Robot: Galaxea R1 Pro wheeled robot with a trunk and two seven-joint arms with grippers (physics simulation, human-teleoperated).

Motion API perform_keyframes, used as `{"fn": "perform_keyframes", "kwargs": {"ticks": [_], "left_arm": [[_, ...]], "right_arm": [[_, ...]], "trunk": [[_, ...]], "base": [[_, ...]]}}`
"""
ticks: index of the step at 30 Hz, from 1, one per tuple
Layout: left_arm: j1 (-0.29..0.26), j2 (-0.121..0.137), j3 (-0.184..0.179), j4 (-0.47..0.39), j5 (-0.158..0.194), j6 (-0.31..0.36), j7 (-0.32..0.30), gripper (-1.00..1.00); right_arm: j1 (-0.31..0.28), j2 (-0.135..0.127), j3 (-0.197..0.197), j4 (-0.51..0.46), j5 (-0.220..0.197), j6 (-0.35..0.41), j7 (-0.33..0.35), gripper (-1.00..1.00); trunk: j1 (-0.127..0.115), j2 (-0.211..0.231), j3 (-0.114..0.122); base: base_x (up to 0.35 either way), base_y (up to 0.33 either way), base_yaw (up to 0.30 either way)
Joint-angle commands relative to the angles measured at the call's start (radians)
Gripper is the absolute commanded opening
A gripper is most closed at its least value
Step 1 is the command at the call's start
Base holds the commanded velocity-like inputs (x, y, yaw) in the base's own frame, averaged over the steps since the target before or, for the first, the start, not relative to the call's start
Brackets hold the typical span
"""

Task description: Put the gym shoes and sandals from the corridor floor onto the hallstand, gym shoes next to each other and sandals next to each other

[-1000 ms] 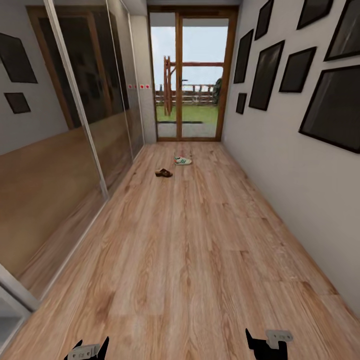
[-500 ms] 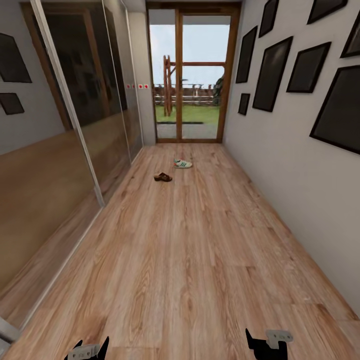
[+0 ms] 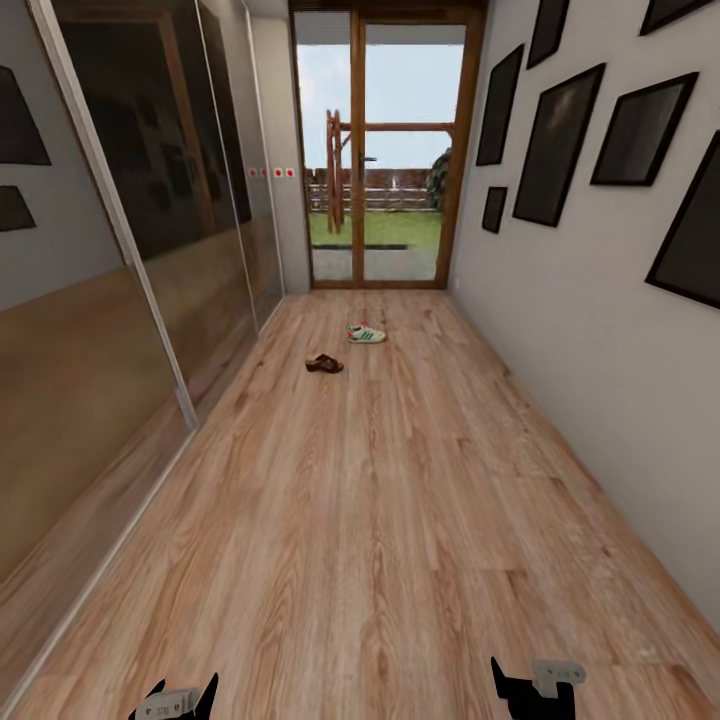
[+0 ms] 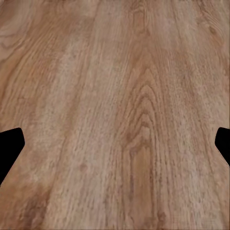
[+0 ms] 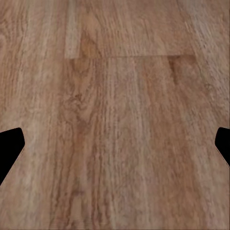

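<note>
One gym shoe, off-white with green stripes, lies on the corridor floor far ahead, close to the glass door. One dark brown sandal lies a little nearer and to its left. Both are well out of reach of my arms. My left gripper and right gripper hang low at the bottom edge of the head view. In the wrist views the left gripper and right gripper have their fingers spread wide over bare planks, holding nothing. The hallstand is out of view.
Mirrored sliding wardrobe doors line the left side of the corridor. A white wall with dark picture frames runs along the right. A wood-framed glass door closes the far end. Open floor stretches between me and the shoes.
The whole view has shifted: the camera has advanced down the corridor, so the shoe and sandal look slightly closer and the mirrored doors slide off to the left. Both grippers are unchanged.
</note>
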Motion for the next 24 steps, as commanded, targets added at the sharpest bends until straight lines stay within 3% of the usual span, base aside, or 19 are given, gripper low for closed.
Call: {"fn": "perform_keyframes", "kwargs": {"ticks": [1, 15, 24], "left_arm": [[-0.001, 0.0, 0.002, 0.001, 0.01, 0.0, -0.011, 1.0], [-0.001, 0.0, 0.002, 0.001, 0.011, 0.0, -0.01, 1.0], [0.0, 0.0, 0.002, 0.001, 0.011, 0.0, -0.011, 1.0]], "right_arm": [[-0.001, 0.0, -0.008, 0.001, -0.001, -0.003, 0.009, 1.0], [-0.001, 0.0, -0.008, 0.001, -0.001, -0.003, 0.009, 1.0], [-0.001, 0.0, -0.008, 0.001, -0.001, -0.003, 0.009, 1.0]], "trunk": [[0.0, 0.0, -0.001], [0.0, 0.0, -0.001], [0.0, 0.0, -0.001]], "base": [[0.338, 0.0, 0.0], [0.338, 0.003, 0.0], [0.336, 0.092, 0.0]]}}
